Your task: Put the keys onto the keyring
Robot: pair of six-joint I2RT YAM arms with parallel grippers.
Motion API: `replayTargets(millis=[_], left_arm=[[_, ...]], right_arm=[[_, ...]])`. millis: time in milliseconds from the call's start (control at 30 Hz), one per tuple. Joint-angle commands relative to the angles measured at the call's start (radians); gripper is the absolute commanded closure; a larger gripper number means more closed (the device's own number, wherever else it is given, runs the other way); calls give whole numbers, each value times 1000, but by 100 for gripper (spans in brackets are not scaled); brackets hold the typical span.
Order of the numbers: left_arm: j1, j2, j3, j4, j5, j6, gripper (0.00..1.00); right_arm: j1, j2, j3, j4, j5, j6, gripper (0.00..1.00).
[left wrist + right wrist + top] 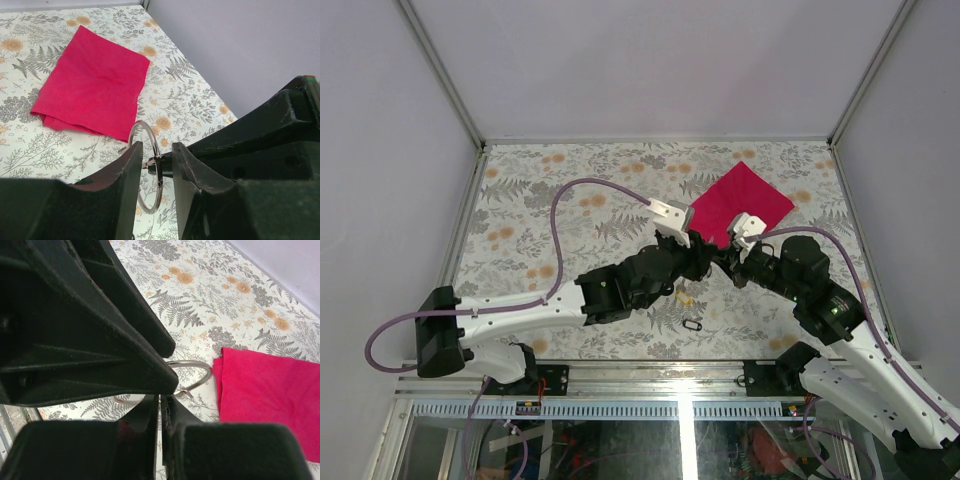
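The ring [143,122] is in the air over the middle of the surface [570,170], where the two hands meet. The right hand [161,399] is pressed together on its wire, by the small clasp.

In the left wrist view the ring stands nearly edge-on. Its seen oval runs from 12 to 6 o'clock and it drops straight into the gap of the left hand [156,147]. That hand is spread around the ring, one finger on each side with daylight between, and I cannot see either pad touching the wire. The right hand comes in from 3 o'clock.

The keys lie loose on the surface. In the top view they are near, at about 7 o'clock from the hands. The pale key [684,297] is just below the left forearm. The black key [692,325] is a little further toward 6 o'clock, with its long axis running 3 to 9. Neither key is on the ring.

The left arm is the nearer one and, by my reading, the one closing to take the ring, which will leave the right free. The ring would need its open end turned toward 7 o'clock.

The red cloth [745,200] lies flat at 12 to 1 o'clock.

No brand, label or writing can be read anywhere.
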Motion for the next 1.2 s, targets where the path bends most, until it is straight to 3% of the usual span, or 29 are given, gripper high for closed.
replayTargets(millis=[0, 233, 467, 600, 667, 800, 933, 1067, 1167], left_arm=[[-4, 16, 35, 6, 0, -16, 69], [-3, 28, 45, -17, 2, -20, 77], [-4, 26, 45, -18, -4, -25, 99], [-4, 14, 37, -20, -27, -44, 100], [0, 0, 25, -16, -36, -54, 100], [27, -44, -9, -9, -14, -98, 100], [113, -109, -64, -15, 123, -204, 100], [217, -216, -181, 81, 276, -301, 100], [249, -276, -236, 142, 316, -341, 100]], right_arm=[[4, -17, 20, 77, -10, 11, 100], [5, -18, 18, 80, -9, 11, 100], [4, -18, 17, 84, -8, 14, 100], [4, -26, 15, 85, -7, 14, 100], [4, -36, 11, 88, -9, 13, 92], [3, -93, -20, 118, -10, 14, 67], [4, -170, -79, 191, -22, 29, 63], [4, -247, -163, 316, -46, 61, 62], [5, -282, -234, 439, -81, 76, 63]])
